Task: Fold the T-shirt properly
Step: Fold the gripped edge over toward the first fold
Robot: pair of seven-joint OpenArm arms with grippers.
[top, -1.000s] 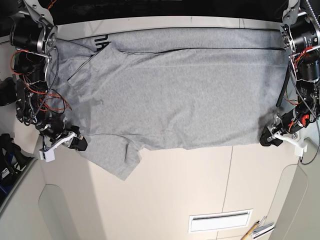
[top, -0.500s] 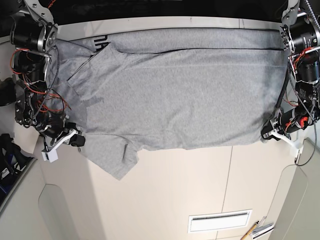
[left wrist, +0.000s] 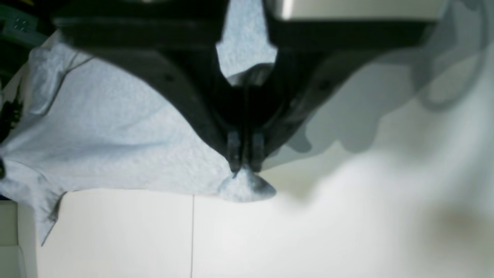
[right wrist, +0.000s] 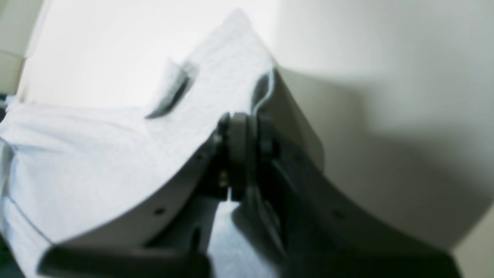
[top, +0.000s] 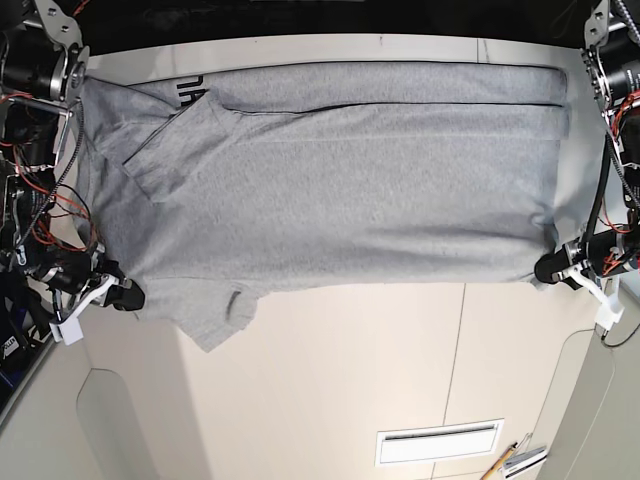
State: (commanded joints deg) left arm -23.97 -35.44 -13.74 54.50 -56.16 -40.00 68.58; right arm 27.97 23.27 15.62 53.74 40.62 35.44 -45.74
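The heather-grey T-shirt (top: 340, 180) lies spread wide across the table, with a strip of black lettering (top: 190, 92) showing at its back left. In the base view my right gripper (top: 127, 296) is shut on the shirt's near left edge by the sleeve (top: 215, 315). My left gripper (top: 553, 270) is shut on the near right corner. The left wrist view shows my left gripper (left wrist: 245, 168) pinching a small peak of the T-shirt (left wrist: 115, 146). In the right wrist view my right gripper (right wrist: 241, 123) clamps the edge of the T-shirt (right wrist: 96, 162), which is lifted a little off the table.
A white slotted panel (top: 440, 443) is set into the table (top: 350, 380) near the front right. Some pens or tools (top: 515, 460) lie beside it. A dark bag (top: 10, 330) sits off the table's left edge. Arm bases and red wiring flank both back corners.
Both grippers have moved outward, the right one left and a little nearer, the left one right. The shirt is pulled wider and flatter, and its near edge now runs straighter.
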